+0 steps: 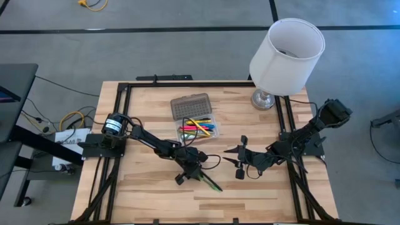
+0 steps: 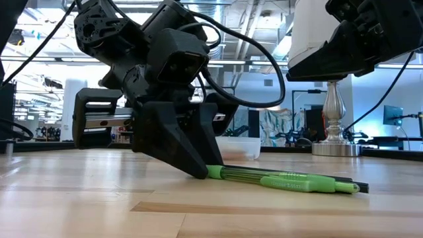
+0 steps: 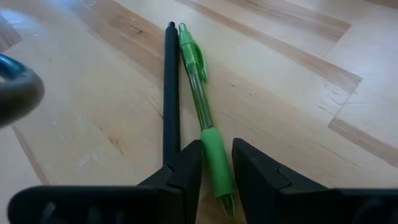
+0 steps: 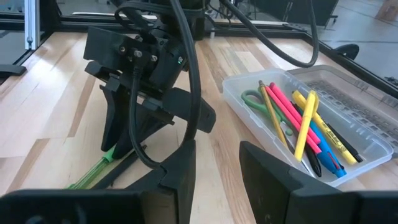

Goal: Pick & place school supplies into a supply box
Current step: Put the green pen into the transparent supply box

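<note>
Table (image 1: 150,194) | pens: green pen (image 3: 205,118), black pen (image 3: 171,87) | left gripper (image 3: 216,163) astride green

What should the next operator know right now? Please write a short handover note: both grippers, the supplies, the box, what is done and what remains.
Left gripper: down on the table, jaws either side of the green pen, closing; a firm grip is not yet sure.
Right gripper: waiting over the table at the right, jaws open, holding nothing.
Supply box: open, lid folded back, near the lamp.
Done: green-handled scissors and several pens, pink, yellow, orange and blue, already lie in the box.
Left: the green pen and the black pen beside it, both still on the table in front of the box.
</note>
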Controlling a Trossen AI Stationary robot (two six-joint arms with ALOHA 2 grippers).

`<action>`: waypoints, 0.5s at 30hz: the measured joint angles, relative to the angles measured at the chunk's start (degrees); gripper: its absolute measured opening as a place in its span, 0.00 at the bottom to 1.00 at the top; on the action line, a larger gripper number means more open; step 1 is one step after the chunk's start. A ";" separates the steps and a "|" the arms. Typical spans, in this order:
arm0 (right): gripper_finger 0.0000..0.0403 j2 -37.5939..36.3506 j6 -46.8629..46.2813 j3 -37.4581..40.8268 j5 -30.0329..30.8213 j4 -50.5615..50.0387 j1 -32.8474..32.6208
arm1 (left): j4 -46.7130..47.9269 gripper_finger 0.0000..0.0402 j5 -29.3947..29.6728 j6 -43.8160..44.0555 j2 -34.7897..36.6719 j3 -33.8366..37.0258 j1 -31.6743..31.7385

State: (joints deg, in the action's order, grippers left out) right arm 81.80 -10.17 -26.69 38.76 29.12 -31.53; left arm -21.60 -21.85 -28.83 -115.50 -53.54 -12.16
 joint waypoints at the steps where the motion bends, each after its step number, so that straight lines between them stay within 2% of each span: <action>1: 0.29 0.00 -0.07 0.00 0.00 0.00 0.00 | 0.04 0.21 0.04 0.57 0.00 0.00 0.00; 8: 0.29 0.00 -0.07 -0.01 0.00 -0.01 0.00 | 1.96 0.19 2.63 3.07 0.20 -0.04 -0.13; 15: 0.29 0.00 -0.04 -0.01 0.02 -0.02 0.00 | 7.51 0.09 3.34 2.75 0.37 -0.38 -0.16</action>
State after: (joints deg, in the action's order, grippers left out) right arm 81.80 -10.22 -26.70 38.79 29.10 -31.53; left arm -14.09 -18.51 -26.08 -115.13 -53.92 -12.33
